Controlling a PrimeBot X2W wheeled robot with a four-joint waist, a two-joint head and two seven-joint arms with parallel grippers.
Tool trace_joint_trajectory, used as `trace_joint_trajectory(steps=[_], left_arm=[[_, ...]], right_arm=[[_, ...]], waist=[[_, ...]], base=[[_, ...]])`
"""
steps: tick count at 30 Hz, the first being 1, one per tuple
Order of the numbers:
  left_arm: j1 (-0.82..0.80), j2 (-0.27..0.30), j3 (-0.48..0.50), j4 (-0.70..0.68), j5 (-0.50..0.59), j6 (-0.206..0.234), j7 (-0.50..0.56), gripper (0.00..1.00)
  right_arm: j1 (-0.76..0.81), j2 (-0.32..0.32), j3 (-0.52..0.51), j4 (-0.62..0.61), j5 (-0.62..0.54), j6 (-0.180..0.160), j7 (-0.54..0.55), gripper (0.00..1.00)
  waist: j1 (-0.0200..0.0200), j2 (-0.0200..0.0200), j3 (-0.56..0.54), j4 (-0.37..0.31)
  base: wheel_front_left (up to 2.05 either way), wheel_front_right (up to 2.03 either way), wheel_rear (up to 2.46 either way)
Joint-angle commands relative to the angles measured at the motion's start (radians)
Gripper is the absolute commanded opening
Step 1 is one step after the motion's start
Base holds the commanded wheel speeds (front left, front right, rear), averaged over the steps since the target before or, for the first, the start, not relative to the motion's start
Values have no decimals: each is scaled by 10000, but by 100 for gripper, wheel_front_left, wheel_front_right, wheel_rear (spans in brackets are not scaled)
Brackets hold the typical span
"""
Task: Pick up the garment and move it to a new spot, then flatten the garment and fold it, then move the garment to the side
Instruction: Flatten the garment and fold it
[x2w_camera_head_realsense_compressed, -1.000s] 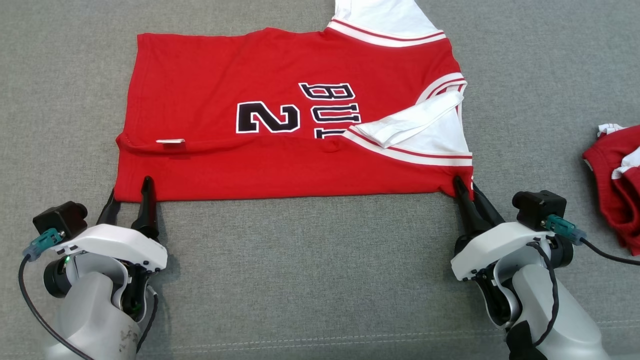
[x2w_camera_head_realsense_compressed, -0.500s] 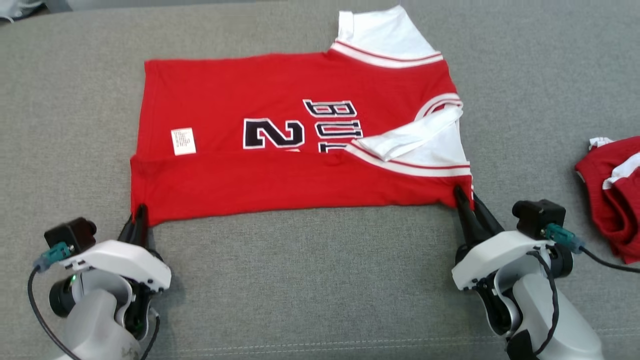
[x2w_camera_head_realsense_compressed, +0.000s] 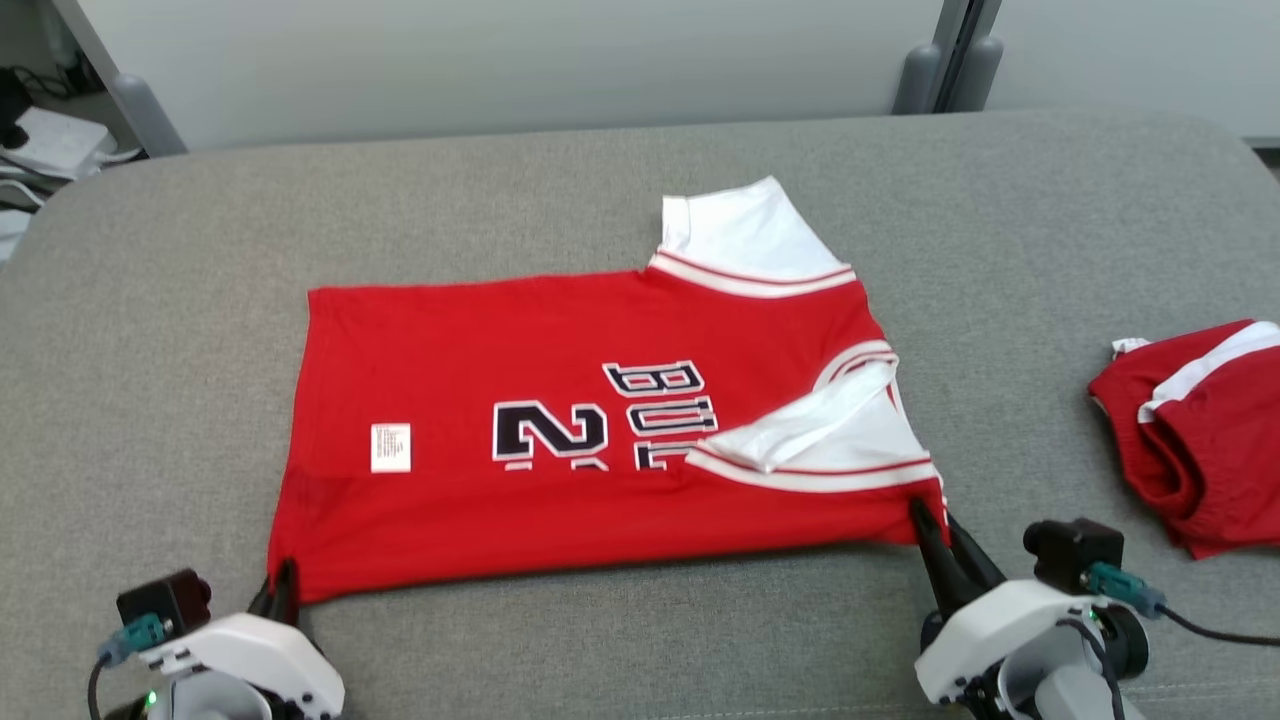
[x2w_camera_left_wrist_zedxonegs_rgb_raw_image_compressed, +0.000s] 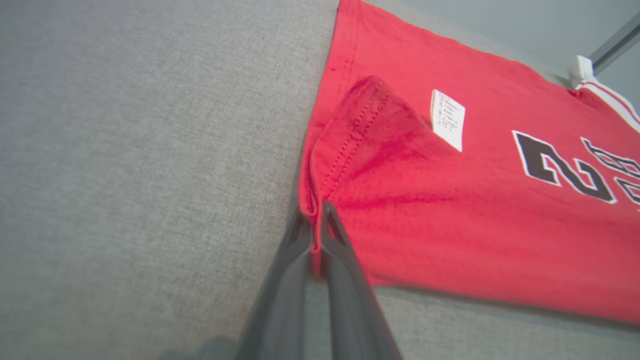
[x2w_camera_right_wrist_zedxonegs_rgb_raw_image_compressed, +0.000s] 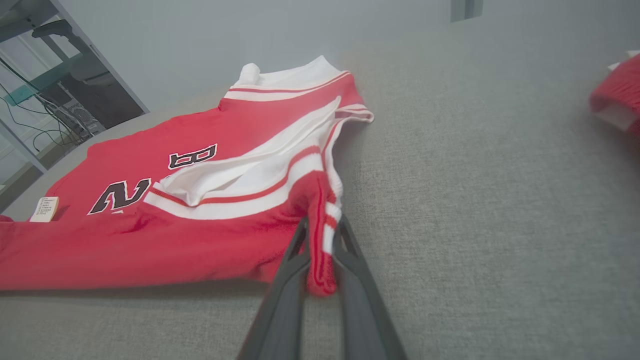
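The left hand (x2w_camera_head_realsense_compressed: 283, 578) pinches one near corner of the red jersey (x2w_camera_head_realsense_compressed: 560, 330). The right hand (x2w_camera_head_realsense_compressed: 930, 515) grips the other.

One red jersey (x2w_camera_head_realsense_compressed: 600, 400), two claws (x2w_camera_head_realsense_compressed: 283, 580) (x2w_camera_head_realsense_compressed: 932, 518), one label (x2w_camera_head_realsense_compressed: 390, 447), seemingly one bunched garment (x2w_camera_head_realsense_compressed: 1190, 450)

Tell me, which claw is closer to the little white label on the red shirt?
Left. The left gripper pinches the near corner of the shirt, just short of the label; the right gripper holds the other near corner, beside the white sleeve.

Red jersey (x2w_camera_head_realsense_compressed: 560, 400) flat on grey cushion, near edge folded.
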Motion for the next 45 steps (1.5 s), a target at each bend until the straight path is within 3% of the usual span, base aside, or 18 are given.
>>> trace_joint_trajectory(steps=[1, 14, 15, 16, 17, 18, 23, 29, 37, 45], left_arm=[[189, 329, 437, -6, 114, 145, -60, 0], [505, 174, 763, 368, 638, 368, -60, 0], [474, 167, 778, 428, 646, 348, -60, 0], [440, 167, 797, 450, 666, 337, -60, 0], [411, 178, 844, 380, 697, 357, -60, 42], [404, 190, 890, 239, 760, 394, -60, 100], [250, 396, 1111, -1225, 1455, 642, -60, 100], [-510, 368, 1160, -2380, 2068, 347, -61, 100], [-2597, 789, 291, -1502, 2271, -181, -54, 100], [-4311, 1821, -599, -531, 1046, -219, 113, 100]], right_arm=[[238, -205, 272, -302, 204, 12, -61, 0], [1045, -511, 562, -650, 686, 12, -61, 0], [1039, -503, 513, -607, 691, 12, -61, 4], [1027, -482, 446, -548, 705, 12, -61, 42], [992, -463, 363, -515, 708, 12, -61, 100], [938, -458, 261, -502, 695, 12, -61, 100], [530, -579, -833, -1113, -54, 12, -61, 100], [-371, -291, -1597, -1818, -1496, 12, -61, 100], [-2184, 228, -973, -2019, -2238, 12, -61, 100], [-2702, 314, 290, -2646, -1328, 12, -61, 100]], waist=[[0, 0, -320, -66], [0, 0, -297, -61], [0, 0, -266, -59], [0, 0, -231, -54], [0, 0, -193, -42], [0, 0, -156, -28], [0, 0, 28, 17], [0, 0, 470, -59], [0, 0, 1641, -470], [0, 0, 2870, -1094]], base=[[0, 0, 0], [0, 0, 0], [0, 0, 0], [0, 0, 0], [0, 0, 0], [0, 0, 0], [0, 0, 0], [0, 0, 0], [0, 0, 0], [0, 0, 0]])
